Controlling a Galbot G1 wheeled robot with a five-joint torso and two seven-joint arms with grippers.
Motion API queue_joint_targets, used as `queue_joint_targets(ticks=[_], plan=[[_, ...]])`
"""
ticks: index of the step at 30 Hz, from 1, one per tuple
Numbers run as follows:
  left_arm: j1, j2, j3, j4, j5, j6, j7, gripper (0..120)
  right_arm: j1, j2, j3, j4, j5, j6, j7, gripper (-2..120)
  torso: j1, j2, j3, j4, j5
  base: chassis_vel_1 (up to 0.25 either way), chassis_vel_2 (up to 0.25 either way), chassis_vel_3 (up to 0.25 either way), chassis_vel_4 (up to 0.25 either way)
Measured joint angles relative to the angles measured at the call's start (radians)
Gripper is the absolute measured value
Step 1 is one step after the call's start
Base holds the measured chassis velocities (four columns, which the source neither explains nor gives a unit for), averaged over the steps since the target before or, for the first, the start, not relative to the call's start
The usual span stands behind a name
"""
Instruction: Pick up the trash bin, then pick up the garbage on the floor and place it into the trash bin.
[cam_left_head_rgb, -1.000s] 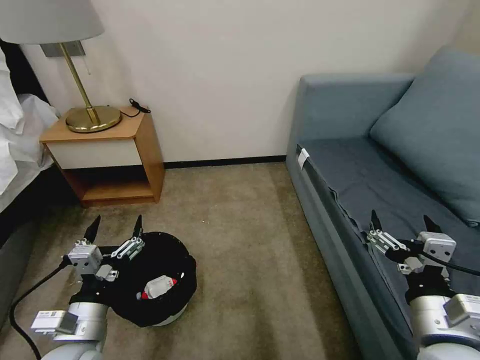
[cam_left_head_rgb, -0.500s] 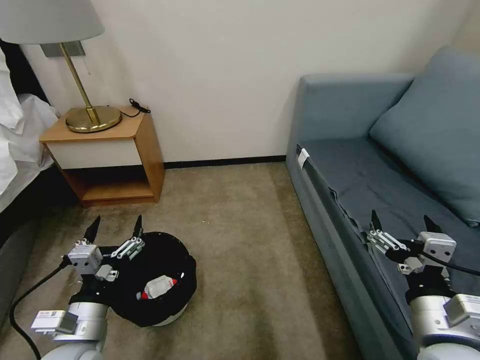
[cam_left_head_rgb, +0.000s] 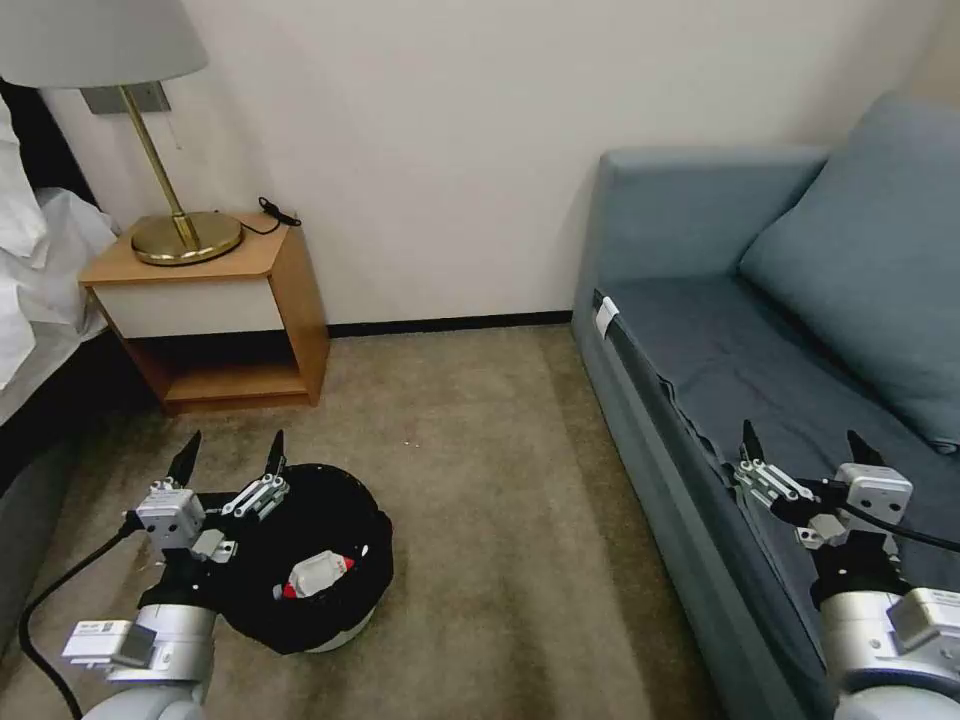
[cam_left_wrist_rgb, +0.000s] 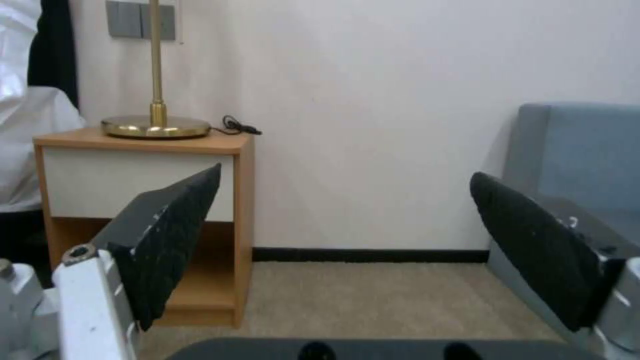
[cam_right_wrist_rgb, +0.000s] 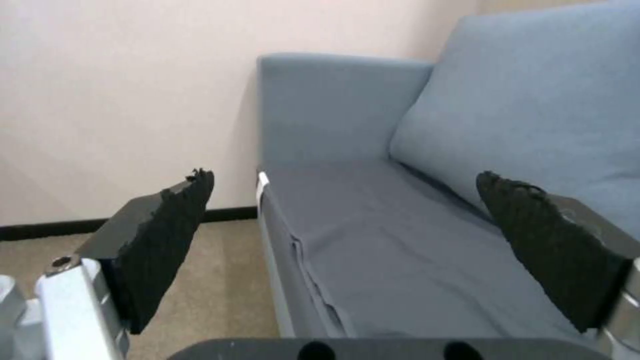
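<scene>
Blue-grey sofa (cam_left_head_rgb: 760, 330) flanks the beige carpet (cam_left_head_rgb: 500, 500), where the trash bin (cam_left_head_rgb: 310, 560), holding a red-and-white packet (cam_left_head_rgb: 320, 574), stands on the floor. Left gripper (cam_left_head_rgb: 232, 457) hovers at the bin's rim, right gripper (cam_left_head_rgb: 802, 445) over the sofa seat, both with fingers spread and empty. Risk: a rim grasp catching merely the loose black liner could slip or tip the bin.

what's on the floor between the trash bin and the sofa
Bare carpet, seen in the head view: no litter lies between the trash bin and the sofa.
</scene>
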Motion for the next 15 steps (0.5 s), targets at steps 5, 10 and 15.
queue_joint_targets(ticks=[5,10,15], plan=[[0.0,0.0,0.0,0.0,0.0,0.0,0.0,100,0.0,0.0,0.0,0.0,0.0,0.0,0.0,100,0.0,0.0,0.0,0.0,0.0,0.0,0.0,0.0,0.0],[0.0,0.0,0.0,0.0,0.0,0.0,0.0,100,0.0,0.0,0.0,0.0,0.0,0.0,0.001,100,0.0,0.0,0.0,0.0,0.0,0.0,0.0,0.0,0.0],[0.0,0.0,0.0,0.0,0.0,0.0,0.0,100,0.0,0.0,0.0,0.0,0.0,0.0,0.001,100,0.0,0.0,0.0,0.0,0.0,0.0,0.0,0.0,0.0]])
